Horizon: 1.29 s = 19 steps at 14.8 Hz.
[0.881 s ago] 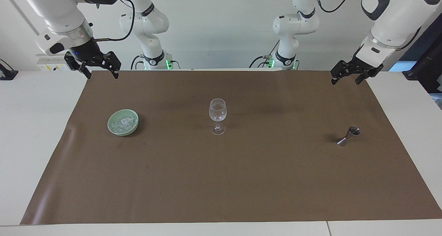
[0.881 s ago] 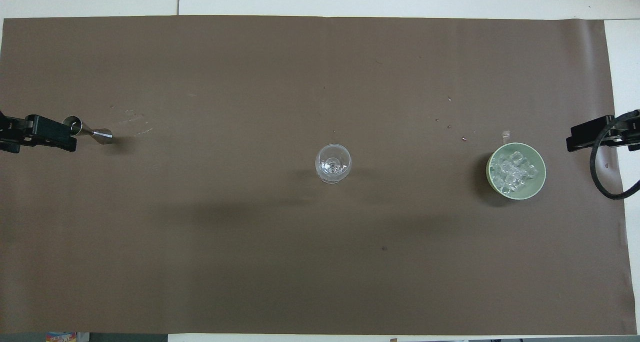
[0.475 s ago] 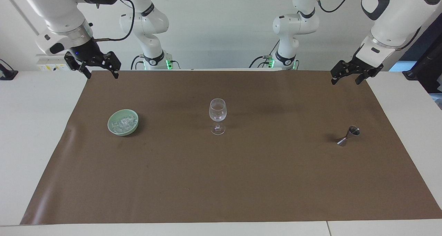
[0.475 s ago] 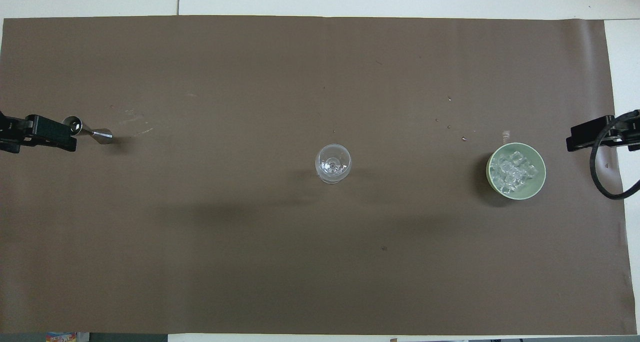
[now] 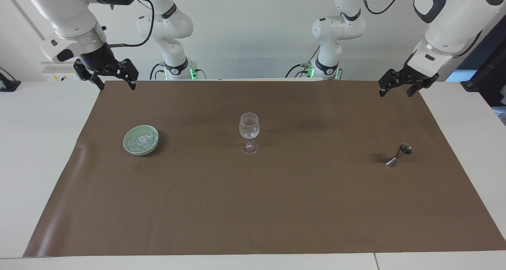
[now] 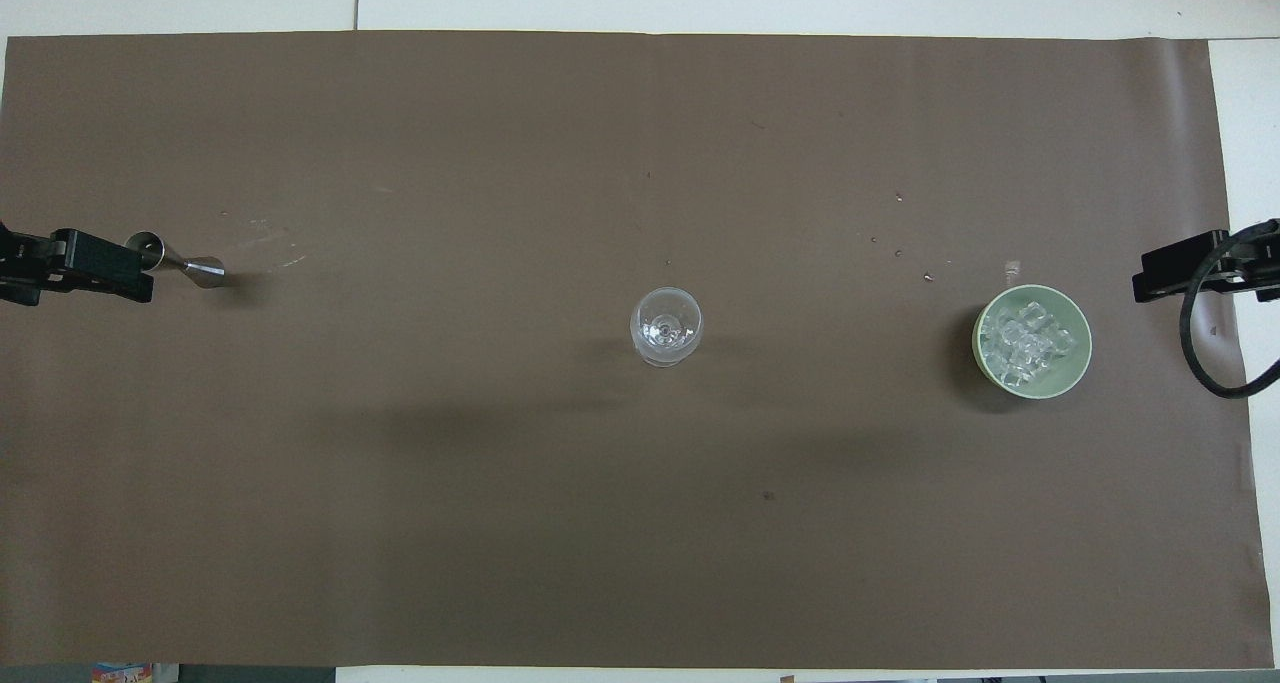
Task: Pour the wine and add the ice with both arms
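Both arms are cut off in the overhead view, where only the grippers' tips show at the picture's edges. The left gripper's tip there overlaps the rim of a metal jigger [image 5: 399, 155], though the facing view shows that gripper raised well above it. What the jigger holds cannot be made out.

A pale green bowl [image 5: 129, 147] toward the right arm's end of the brown mat [image 5: 253, 206] holds the ice [image 5: 141, 140], a heap of small clear cubes. A clear stemmed wine glass [image 5: 249, 133] stands upright mid-mat; its contents are hard to tell.

The right gripper [image 5: 117, 85] hangs by the middle of the mat's short edge, fingers spread apart. The left gripper [image 5: 396, 89] hangs by the middle of the mat's other short edge, fingers apart, holding nothing.
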Available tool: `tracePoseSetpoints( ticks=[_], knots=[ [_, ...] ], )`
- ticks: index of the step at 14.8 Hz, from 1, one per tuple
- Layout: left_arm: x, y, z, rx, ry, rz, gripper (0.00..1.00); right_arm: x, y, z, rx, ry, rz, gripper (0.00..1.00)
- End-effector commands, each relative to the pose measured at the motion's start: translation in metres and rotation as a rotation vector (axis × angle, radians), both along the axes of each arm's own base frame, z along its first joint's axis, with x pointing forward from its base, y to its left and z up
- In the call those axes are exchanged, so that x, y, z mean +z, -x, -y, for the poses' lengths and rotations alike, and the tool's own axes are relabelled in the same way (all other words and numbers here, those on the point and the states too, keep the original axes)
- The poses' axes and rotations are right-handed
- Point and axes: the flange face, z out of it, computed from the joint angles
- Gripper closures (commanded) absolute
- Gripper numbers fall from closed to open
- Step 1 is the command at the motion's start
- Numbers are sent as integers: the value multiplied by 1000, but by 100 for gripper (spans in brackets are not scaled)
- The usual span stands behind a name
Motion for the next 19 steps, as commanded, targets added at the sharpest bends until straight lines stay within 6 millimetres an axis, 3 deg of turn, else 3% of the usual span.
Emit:
tracePoseSetpoints(
  ticks=[1,9,14,16,19],
  knots=[
    [2,5,-3,9,-16,16,0,2,7,3,-1,-18,2,0],
    [-1,10,-2,5,-20,-17,0,2,7,3,-1,-18,2,0],
    [-1,4,-31,60,-9,17,0,1,6,3,-1,-18,1,0],
    [-9,1,-54,110,11,49,0,1,6,3,1,-18,1,0],
    [-11,-4,-58,121,21,79,0,1,6,3,-1,-18,1,0]
  ],
)
